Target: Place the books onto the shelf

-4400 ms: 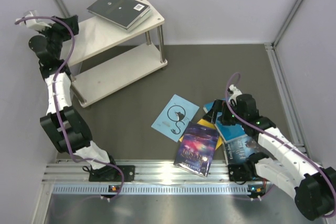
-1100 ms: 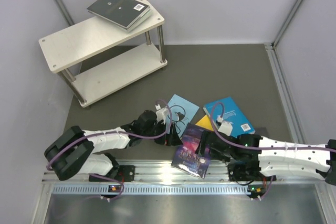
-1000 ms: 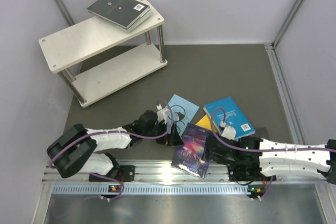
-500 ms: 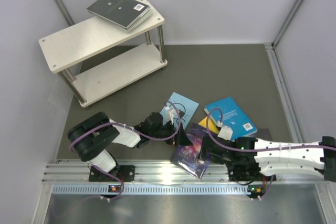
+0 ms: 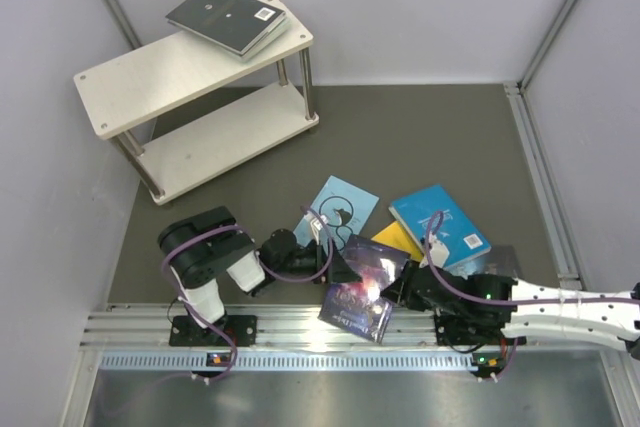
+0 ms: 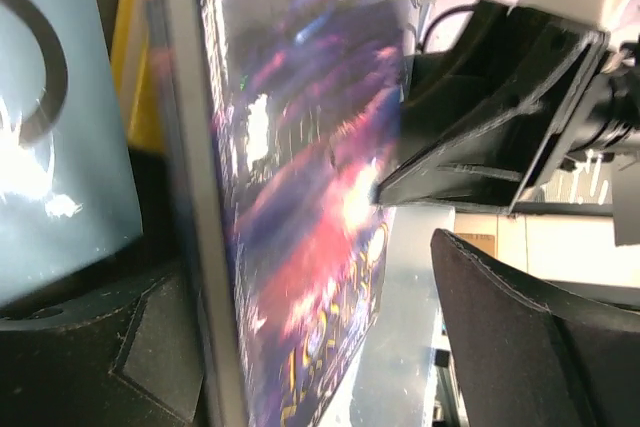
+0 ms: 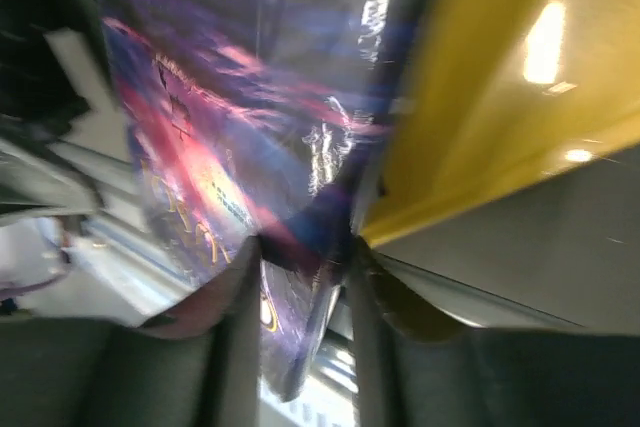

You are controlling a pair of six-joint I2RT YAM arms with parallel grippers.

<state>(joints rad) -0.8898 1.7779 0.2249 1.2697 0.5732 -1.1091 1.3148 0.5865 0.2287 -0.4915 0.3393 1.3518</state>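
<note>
The purple galaxy book [image 5: 362, 285] stands tilted up off the mat between my two grippers. My right gripper [image 5: 396, 292] is shut on its right edge; in the right wrist view both fingers [image 7: 232, 337] pinch the purple cover [image 7: 210, 137]. My left gripper [image 5: 337, 264] is open astride the book's left edge, with the edge [image 6: 195, 197] against one finger and a gap to the other finger [image 6: 530, 337]. The light blue swirl book [image 5: 336, 208], a yellow book [image 5: 397, 240] and a bright blue book [image 5: 439, 226] lie flat. The shelf [image 5: 150, 72] stands at the back left.
Two dark books [image 5: 228, 17] lie stacked on the shelf's top board. A dark blue book [image 5: 492, 261] peeks out beside the right arm. The metal rail [image 5: 300, 332] runs along the near edge, right below the raised book. Grey walls close in on both sides.
My right gripper has shut on the purple book, whose edge has risen and shifted toward the rail. The left gripper came down to the book's left edge, widening slightly, while its arm folded back.
</note>
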